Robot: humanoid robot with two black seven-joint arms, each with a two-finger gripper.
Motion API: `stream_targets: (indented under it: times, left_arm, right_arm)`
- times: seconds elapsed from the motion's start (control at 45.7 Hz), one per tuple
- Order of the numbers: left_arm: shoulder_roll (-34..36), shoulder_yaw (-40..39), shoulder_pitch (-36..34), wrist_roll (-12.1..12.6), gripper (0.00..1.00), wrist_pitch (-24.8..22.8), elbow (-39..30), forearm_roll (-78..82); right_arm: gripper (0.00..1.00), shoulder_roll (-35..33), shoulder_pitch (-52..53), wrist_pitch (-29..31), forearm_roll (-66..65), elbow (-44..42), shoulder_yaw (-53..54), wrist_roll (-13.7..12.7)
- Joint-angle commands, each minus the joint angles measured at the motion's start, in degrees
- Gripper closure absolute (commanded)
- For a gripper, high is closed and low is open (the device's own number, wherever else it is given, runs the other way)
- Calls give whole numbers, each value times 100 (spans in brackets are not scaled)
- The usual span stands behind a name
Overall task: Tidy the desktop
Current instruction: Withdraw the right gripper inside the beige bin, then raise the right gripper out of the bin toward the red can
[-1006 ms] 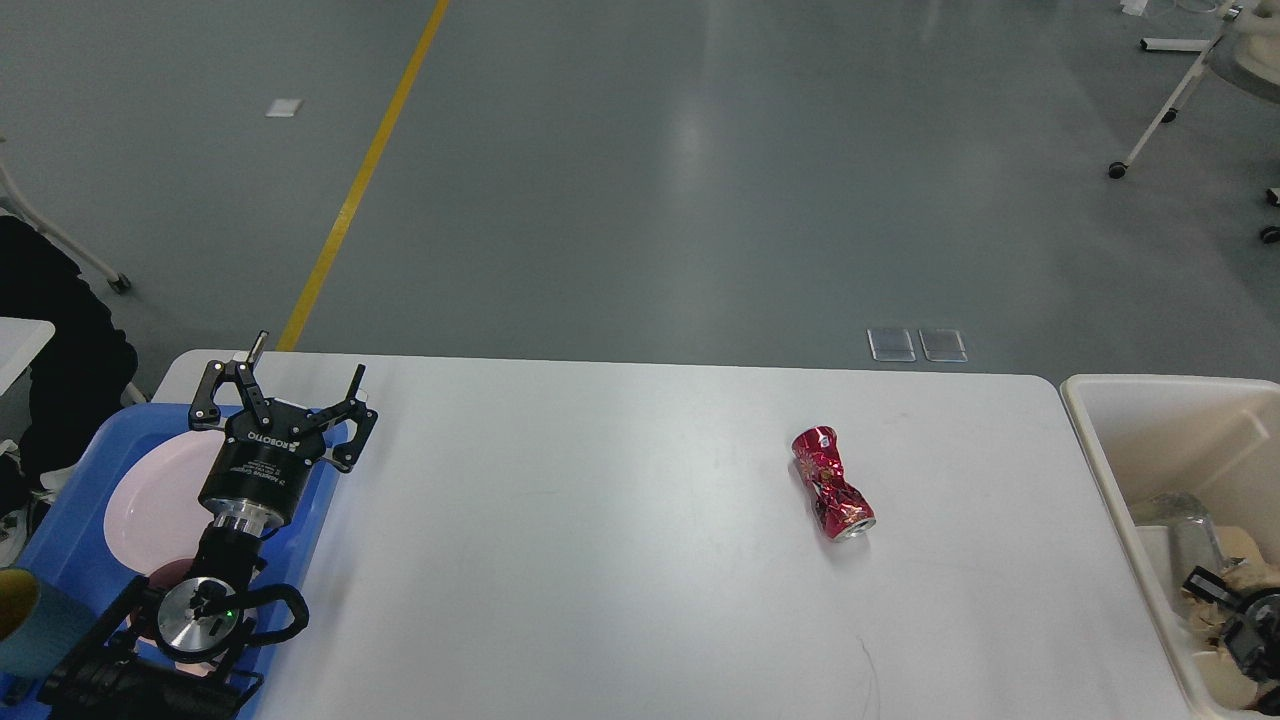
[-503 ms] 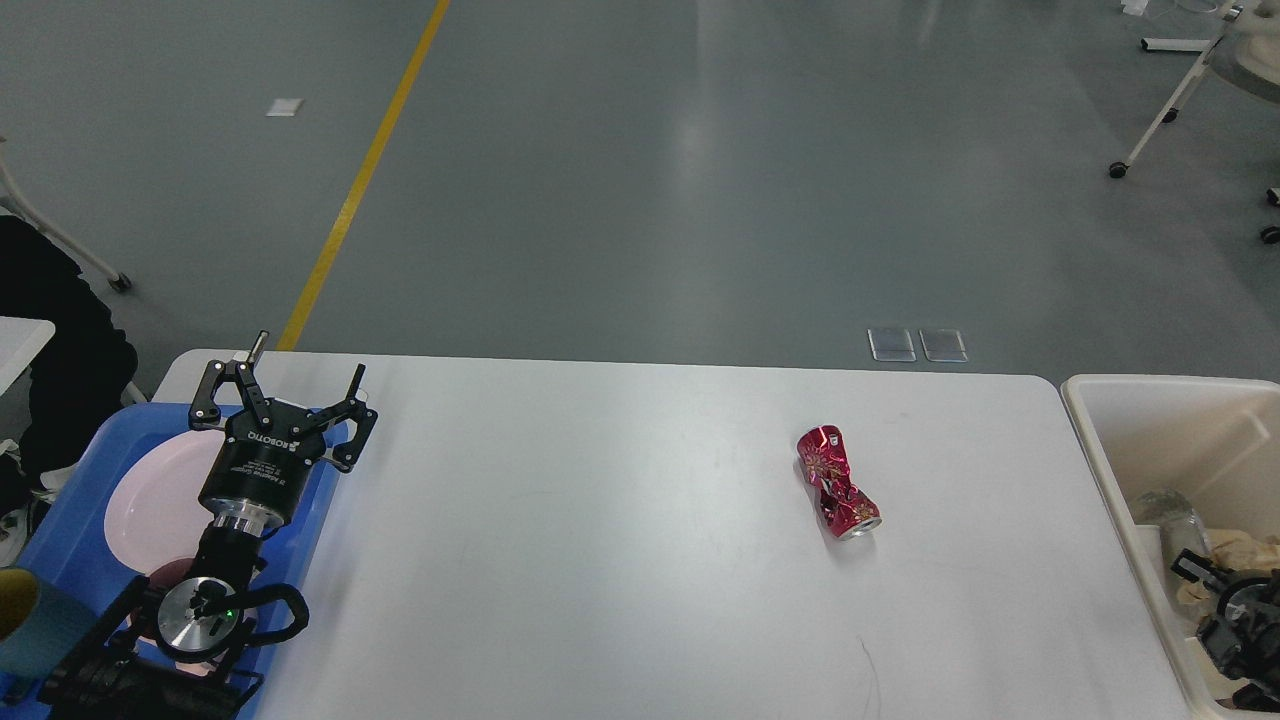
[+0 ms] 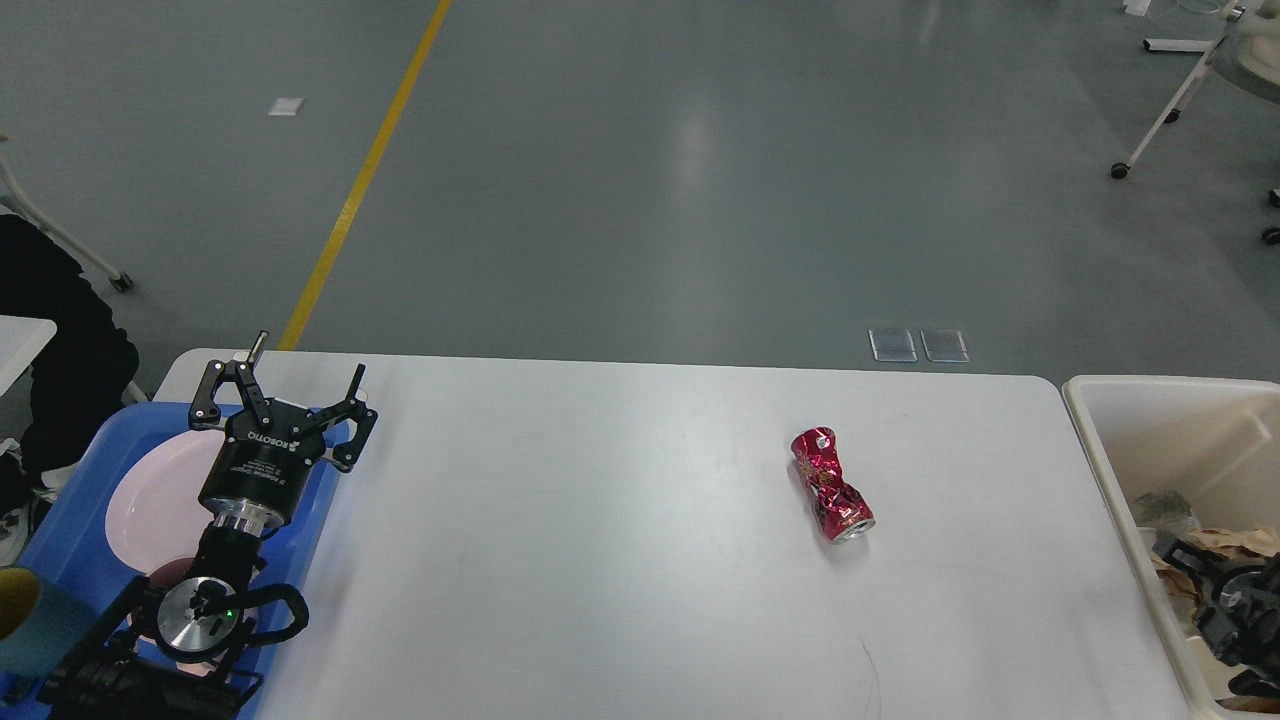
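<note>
The white desktop (image 3: 600,560) holds a crushed red can (image 3: 831,484) lying on its side, right of centre. My left gripper (image 3: 285,390) is open and empty, hovering over the right edge of the blue tray (image 3: 60,530) at the table's left end. My right gripper (image 3: 1235,610) is down inside the cream bin (image 3: 1095,440) at the far right. It is dark and partly cut off by the frame edge, among crumpled brown paper (image 3: 1225,545). I cannot tell its fingers apart.
The blue tray holds a pink plate (image 3: 150,490) and a teal cup (image 3: 35,620) at its near corner. The bin also holds a clear bottle (image 3: 1160,510). Grey floor lies beyond the table's far edge, and a wheeled stand (image 3: 1165,110) is at the far right.
The right gripper has shifted slightly inside the bin, and the brown paper and clear bottle there have moved around it. The left arm and the can are where they were.
</note>
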Motion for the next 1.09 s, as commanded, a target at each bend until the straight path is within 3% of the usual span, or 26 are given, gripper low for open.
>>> stream_targets:
  times: [0.0,0.262,0.415,0.59,0.787,1.071]
  left_arm:
    - [0,0,-2,0,4,0,0,0]
    - [0,0,-2,0,3,0,0,0]
    - [0,0,6,0,4,0,0,0]
    - [0,0,-2,0,3,0,0,0]
    - [0,0,-2,0,3,0,0,0]
    - [0,0,-2,0,3,0,0,0]
  right_arm:
    - [0,-322,433,344,-39,278,-27,-2]
    - [0,-964,2445,1135,-1066,1974,-71,-72]
    - [0,-1228,3851,1978,-1480,3125,-246,-222]
    - [0,-895,5530,3129,-1516,4198,-1124,-257]
    - [0,-367,7183,4431,-1472,5252,-1354,-257]
    - [0,-77,9881,4757,-1420,7933,-1635,-283]
